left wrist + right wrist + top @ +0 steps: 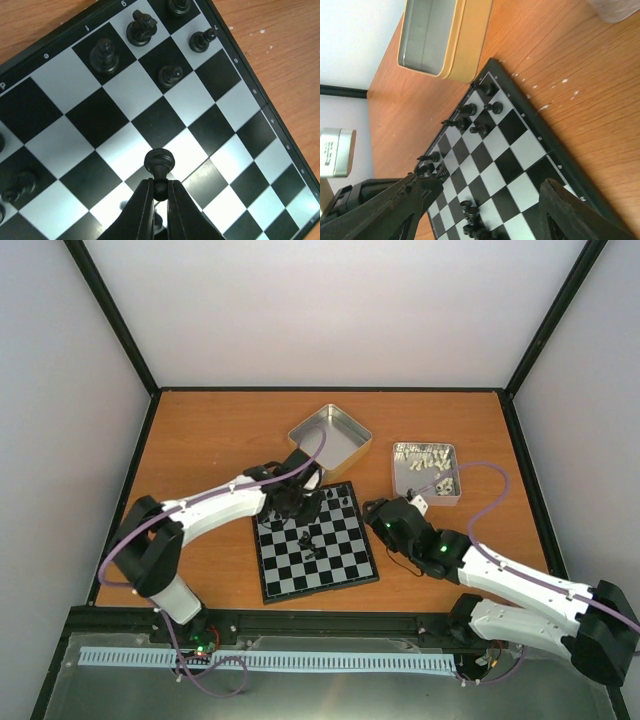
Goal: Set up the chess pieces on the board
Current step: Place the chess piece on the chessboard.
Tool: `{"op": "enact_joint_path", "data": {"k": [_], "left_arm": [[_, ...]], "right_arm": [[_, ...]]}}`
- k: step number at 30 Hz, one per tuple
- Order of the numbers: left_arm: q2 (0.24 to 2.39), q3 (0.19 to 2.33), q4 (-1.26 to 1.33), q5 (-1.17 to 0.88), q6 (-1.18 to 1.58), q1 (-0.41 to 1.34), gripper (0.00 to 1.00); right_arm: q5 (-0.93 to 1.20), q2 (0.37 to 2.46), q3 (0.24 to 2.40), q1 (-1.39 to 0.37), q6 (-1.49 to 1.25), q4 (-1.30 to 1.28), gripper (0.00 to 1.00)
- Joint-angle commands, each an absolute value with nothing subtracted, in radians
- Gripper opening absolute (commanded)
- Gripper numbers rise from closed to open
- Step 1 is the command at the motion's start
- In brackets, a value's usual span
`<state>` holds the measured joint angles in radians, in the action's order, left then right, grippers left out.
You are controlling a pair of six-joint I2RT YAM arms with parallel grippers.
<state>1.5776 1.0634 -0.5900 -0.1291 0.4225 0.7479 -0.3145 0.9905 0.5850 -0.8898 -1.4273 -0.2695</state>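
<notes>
My left gripper (160,189) is pinched tight on the neck of a black pawn (159,161). Its round base shows just past my fingertips, above the middle squares of the board (330,575). My fingers hide part of the pawn's head.

My right gripper (490,190) hangs by the board's right edge, jaws spread wide with nothing between them.

The board lies mid-table (200,440), slightly turned, between my two arms. More black pieces stand on it. A knight (141,27) is in the far row with several smaller pieces on squares close around it, and a few others are clustered nearer the centre under my left wrist.

Just beyond the board's far edge sits an empty tin (330,438). A second tin (425,472), to its right and near my right gripper, holds pale pieces.
</notes>
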Motion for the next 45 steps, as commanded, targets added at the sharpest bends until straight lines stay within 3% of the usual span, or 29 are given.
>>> {"op": "enact_joint_path", "data": {"k": [1, 15, 35, 45], "left_arm": [[1.674, 1.181, -0.689, -0.117, 0.389, 0.751, 0.01], [1.857, 1.332, -0.772, -0.058, 0.400, 0.750, 0.03], [1.901, 1.364, -0.760, -0.026, 0.397, 0.739, 0.10], [1.915, 1.388, -0.743, -0.057, 0.397, 0.736, 0.07]], "right_arm": [[-0.433, 0.917, 0.562, -0.881, -1.404, -0.360, 0.64], [-0.482, 0.824, 0.538, -0.879, -1.386, -0.408, 0.64], [-0.491, 0.801, 0.537, -0.879, -1.384, -0.421, 0.64], [-0.488, 0.802, 0.534, -0.879, -1.392, -0.422, 0.64]]}}
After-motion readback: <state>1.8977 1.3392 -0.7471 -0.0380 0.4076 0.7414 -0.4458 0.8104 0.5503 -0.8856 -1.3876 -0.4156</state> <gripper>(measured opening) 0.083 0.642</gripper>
